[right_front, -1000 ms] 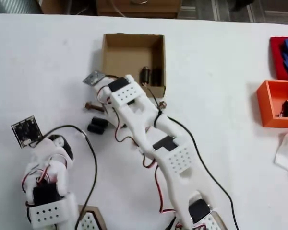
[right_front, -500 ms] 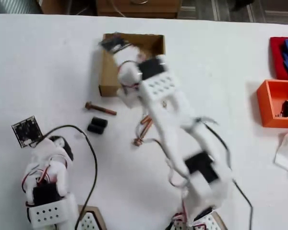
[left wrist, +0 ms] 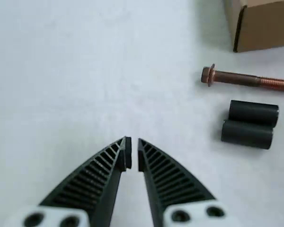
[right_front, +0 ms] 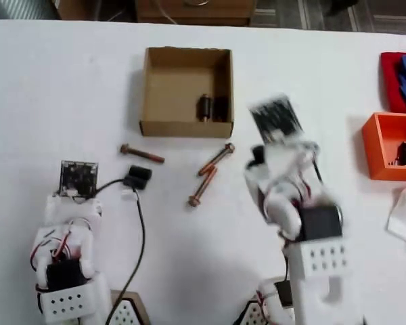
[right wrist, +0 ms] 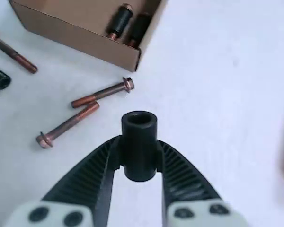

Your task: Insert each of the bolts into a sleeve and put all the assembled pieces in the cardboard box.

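Two grippers: right gripper [right wrist: 139, 150] grasps a sleeve [right wrist: 139, 128] upright, bore up; left gripper [left wrist: 131, 154] is clenched on nothing, with a thin slit between the tips.
Right gripper position: above bare table [right_front: 325, 81], beside the bolt pair [right wrist: 102, 94], near a box corner.
Left gripper position: low over the table, near the spare sleeves [left wrist: 253, 113].
Spare sleeves: two, lying side by side and touching.
Third bolt [left wrist: 246, 79]: just beyond the spare sleeves, between them and the box.
Bolt pair: two loose bolts, threaded ends almost meeting.
Box [right_front: 186, 127]: holds two assembled pieces [right_front: 212, 107] against one wall.
Step in hand: probably bolt-to-sleeve insertion; three bolts are not yet sleeved.
Next move: likely calls for the left gripper to open, take a bolt and align its shank with the bore.
Change: the right arm has drawn back from the box to the table beside the bolt pair; the left wrist has swung toward the spare sleeves.
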Motion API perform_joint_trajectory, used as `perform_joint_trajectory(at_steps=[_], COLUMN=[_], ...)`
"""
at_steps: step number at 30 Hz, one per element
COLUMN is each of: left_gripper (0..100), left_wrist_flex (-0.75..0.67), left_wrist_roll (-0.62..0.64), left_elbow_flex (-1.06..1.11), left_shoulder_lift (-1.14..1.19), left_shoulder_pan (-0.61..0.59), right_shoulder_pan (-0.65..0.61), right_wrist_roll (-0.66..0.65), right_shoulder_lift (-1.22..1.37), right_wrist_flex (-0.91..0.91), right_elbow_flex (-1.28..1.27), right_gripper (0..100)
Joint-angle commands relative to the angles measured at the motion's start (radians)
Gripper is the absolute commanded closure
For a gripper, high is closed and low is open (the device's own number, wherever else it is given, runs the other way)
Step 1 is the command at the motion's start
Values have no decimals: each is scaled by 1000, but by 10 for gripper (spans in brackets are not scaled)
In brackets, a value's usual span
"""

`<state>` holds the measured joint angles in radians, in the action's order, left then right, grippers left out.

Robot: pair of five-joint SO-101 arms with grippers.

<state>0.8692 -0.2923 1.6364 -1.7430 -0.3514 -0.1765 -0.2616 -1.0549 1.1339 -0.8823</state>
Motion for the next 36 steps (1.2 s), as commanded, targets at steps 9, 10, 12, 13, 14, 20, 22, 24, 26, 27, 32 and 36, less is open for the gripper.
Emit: perform_joint_trajectory(at_steps=[9, 10, 12, 13, 14, 20, 22, 24, 26, 27, 32, 36], left_gripper=[858, 858, 858, 857, 857, 857, 857, 861, 861, 858, 857, 856], left_wrist_flex=[-32, 2, 75, 114, 150, 390, 445, 505, 551, 580, 638, 572], left_wrist_roll=[-81, -86, -94, -103, -110, 14, 164, 362, 519, 537, 146, 175], left_elbow_flex=[-150, -211, -369, -458, -552, -1073, -1221, -1349, -1452, -1491, -1584, -1589], left_shoulder_lift=[127, 180, 319, 402, 491, 1080, 1246, 1375, 1468, 1504, 1629, 1726], left_shoulder_pan=[52, 52, 54, 55, 63, 161, 212, 261, 321, 353, 526, 624], right_shoulder_pan=[110, 110, 110, 110, 110, 110, 110, 110, 110, 111, 170, 262], right_wrist_roll=[25, 48, 66, 64, 64, 71, 68, 68, 71, 71, 74, 132], right_shoulder_lift=[-277, -286, -306, -320, -335, -406, -421, -437, -450, -456, -486, -521], right_wrist_flex=[-263, -275, -282, -283, -283, -249, -249, -249, -249, -249, -249, -248], right_elbow_flex=[-479, -493, -500, -499, -500, -511, -526, -535, -539, -539, -539, -537], right_gripper=[975, 975, 975, 975, 975, 975, 975, 975, 975, 975, 975, 975])
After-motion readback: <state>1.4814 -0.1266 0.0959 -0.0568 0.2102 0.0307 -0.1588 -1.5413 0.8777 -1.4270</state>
